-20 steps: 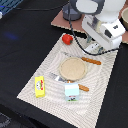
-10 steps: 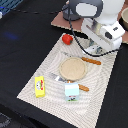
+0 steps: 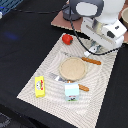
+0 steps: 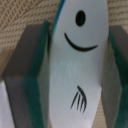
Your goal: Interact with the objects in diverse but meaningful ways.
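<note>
ribbed beige mat [image 3: 47,80] under arm; pincer [image 4: 75,65] clamped on smooth white elongated piece [image 4: 75,75], painted smile.

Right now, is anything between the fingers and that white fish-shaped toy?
Nothing visible. In the wrist view the white fish toy sits directly between the two fingers, whose green pads flank it on both sides. Whether they press on it I cannot tell. In the exterior view the arm partly hides it.
</note>
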